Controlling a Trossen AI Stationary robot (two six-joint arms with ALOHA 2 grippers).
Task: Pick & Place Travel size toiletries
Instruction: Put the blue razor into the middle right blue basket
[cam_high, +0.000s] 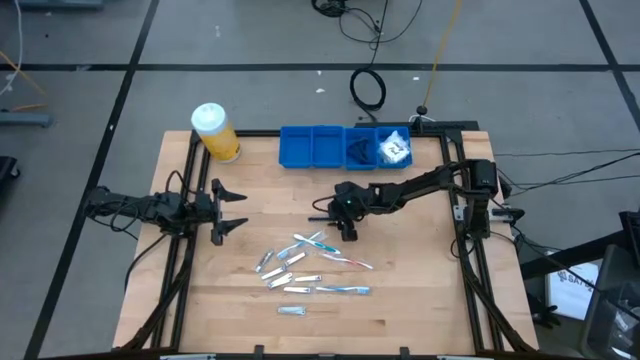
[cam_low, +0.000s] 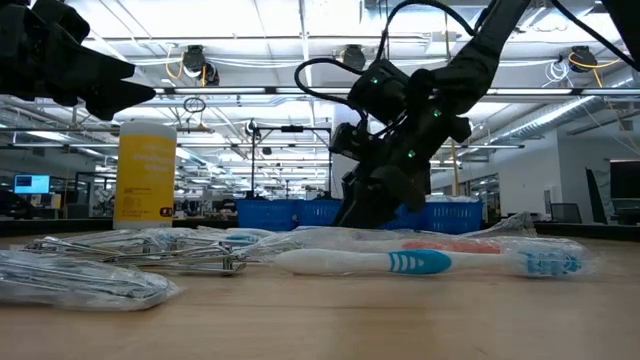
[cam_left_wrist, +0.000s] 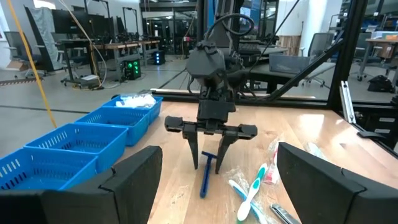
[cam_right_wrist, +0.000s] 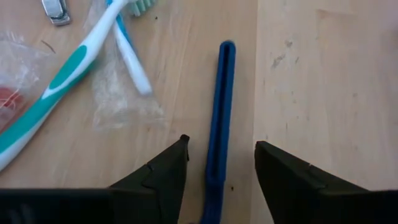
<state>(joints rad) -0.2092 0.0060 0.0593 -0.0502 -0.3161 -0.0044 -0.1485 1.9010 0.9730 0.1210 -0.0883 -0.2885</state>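
Note:
A dark blue razor (cam_right_wrist: 222, 106) lies flat on the wood, also seen in the left wrist view (cam_left_wrist: 206, 177). My right gripper (cam_right_wrist: 221, 142) is open near the table's middle (cam_high: 340, 220), pointing down. One finger stands on each side of the razor's handle, clear of it. More toiletries lie in a loose pile (cam_high: 310, 265) toward the near edge: wrapped toothbrushes (cam_right_wrist: 62, 74) and small silver nail clippers in clear packets. My left gripper (cam_high: 240, 211) is open at the table's left side, above the wood and away from the pile.
A blue compartment tray (cam_high: 300, 147) sits at the far edge, with white packets (cam_high: 395, 148) in its right-hand compartment. A yellow white-capped jar (cam_high: 215, 132) stands left of it. Bare wood lies between the tray and the pile.

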